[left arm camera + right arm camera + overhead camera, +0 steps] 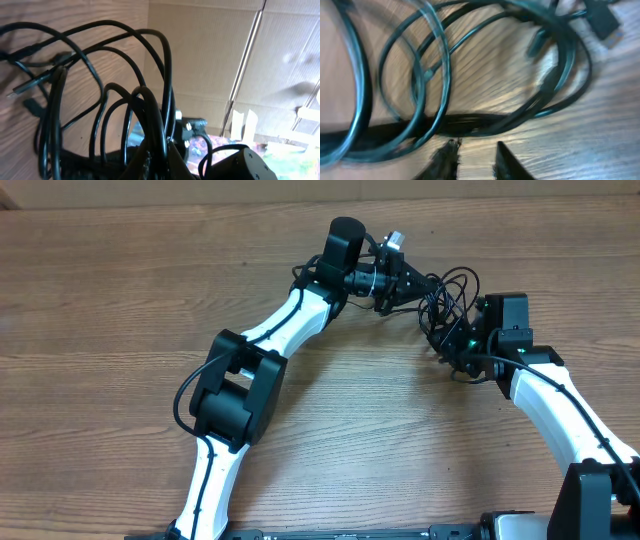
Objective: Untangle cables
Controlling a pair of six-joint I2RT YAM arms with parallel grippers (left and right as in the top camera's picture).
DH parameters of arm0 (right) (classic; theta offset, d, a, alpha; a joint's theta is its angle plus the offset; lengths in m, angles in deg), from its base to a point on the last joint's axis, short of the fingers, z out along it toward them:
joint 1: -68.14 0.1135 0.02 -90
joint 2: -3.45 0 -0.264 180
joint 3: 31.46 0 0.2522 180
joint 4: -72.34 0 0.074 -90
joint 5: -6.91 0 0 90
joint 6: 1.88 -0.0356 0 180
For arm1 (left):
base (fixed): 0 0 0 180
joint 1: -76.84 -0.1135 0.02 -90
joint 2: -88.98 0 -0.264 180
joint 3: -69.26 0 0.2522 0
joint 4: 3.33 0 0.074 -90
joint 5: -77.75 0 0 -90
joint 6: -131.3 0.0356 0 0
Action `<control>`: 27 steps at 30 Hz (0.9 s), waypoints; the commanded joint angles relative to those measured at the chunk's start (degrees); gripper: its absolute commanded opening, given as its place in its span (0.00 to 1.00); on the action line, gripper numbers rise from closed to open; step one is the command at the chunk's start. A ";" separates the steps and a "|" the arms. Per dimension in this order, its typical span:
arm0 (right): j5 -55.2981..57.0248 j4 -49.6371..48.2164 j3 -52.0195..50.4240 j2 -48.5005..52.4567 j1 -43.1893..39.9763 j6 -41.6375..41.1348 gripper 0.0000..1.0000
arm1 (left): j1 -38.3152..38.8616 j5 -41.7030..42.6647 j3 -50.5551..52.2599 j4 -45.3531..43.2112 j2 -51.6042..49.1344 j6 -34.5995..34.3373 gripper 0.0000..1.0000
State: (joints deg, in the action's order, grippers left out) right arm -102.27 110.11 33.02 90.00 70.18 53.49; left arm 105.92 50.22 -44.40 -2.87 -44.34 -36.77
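**Item: cables (452,292).** Thin black wires in one loose, tangled bunch at the far right-centre of the wooden counter (120,300), between the two grippers. From overhead the loops fan out to the right of the left gripper's tip and reach down to the right gripper. In the left wrist view the cables (150,141) gather into a dense knot at the bottom edge and rise in several tall overlapping arcs. One slim plug (24,88) points left, close to the wood. In the right wrist view the cables (470,121) hang above the counter in wide curves, blurred. A dark plug (602,20) sits at the far right.

**Item: left gripper (415,283).** It reaches in from the left and is pressed together on the cables, pinching the bunch where the loops converge (its fingers are hidden behind the knot in its own camera).

**Item: right gripper (448,348).** Placed at the near right edge of the bunch. Its own camera shows the right gripper (475,161) slightly spread, with bare wood between the fingertips (447,156). The nearest strand lies just beyond the tips, and nothing is held.

**Item: surroundings.** A cardboard wall (210,50) stands past the far edge of the counter.
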 commanded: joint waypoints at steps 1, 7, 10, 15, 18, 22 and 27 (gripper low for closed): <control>-9.14 -2.69 0.63 -0.15 0.48 11.56 0.23 | -1.09 -0.72 -0.11 0.22 -0.28 0.26 0.04; -13.22 -4.13 0.74 -0.50 0.63 28.44 0.68 | -1.07 1.14 -0.11 0.22 -0.28 -0.42 0.04; -7.26 -3.10 0.74 -0.50 0.63 37.77 0.72 | -0.92 2.16 -0.11 0.24 -0.28 -0.39 0.04; -2.21 -4.52 0.74 -0.50 0.63 50.23 0.71 | -0.81 3.06 -0.11 0.22 -0.28 -0.35 0.04; -1.53 -5.29 0.74 -0.48 0.63 53.35 0.70 | -0.81 3.15 -0.11 0.22 -0.28 -0.37 0.04; -1.40 -5.90 0.74 -0.46 0.63 53.59 0.70 | -0.59 3.17 -0.11 0.20 -0.28 -1.53 0.04; -1.42 -5.99 0.74 0.39 0.63 53.59 0.62 | -0.17 3.17 -0.11 -0.04 -0.28 -4.76 0.04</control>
State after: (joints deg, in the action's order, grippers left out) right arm -104.28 104.54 33.00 90.00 70.55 105.53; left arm 104.98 51.71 -44.40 -2.45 -44.34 -38.65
